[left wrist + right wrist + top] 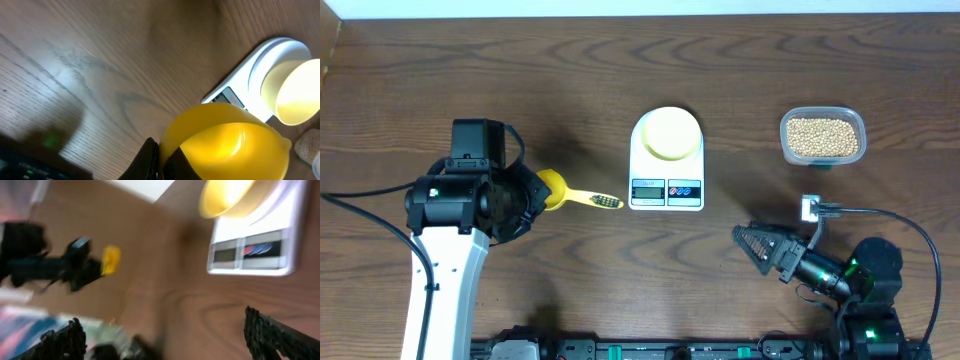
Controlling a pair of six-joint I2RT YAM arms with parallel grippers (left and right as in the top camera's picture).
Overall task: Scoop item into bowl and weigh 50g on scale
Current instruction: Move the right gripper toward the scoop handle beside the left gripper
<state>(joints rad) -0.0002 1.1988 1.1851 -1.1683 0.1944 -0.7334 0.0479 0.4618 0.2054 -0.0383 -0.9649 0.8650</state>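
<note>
Left gripper point(536, 192) clamped shut on yellow measuring scoop point(578, 198). Right gripper point(750, 240) jaws wide, nothing between them. Bowl point(669, 132) on scale point(666, 192), ahead of both.

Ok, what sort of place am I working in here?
Most likely a robot test bench in a lab, not a kitchen: a wood-grain table, a white kitchen scale carrying a pale yellow bowl, and a clear tub of beans.
</note>
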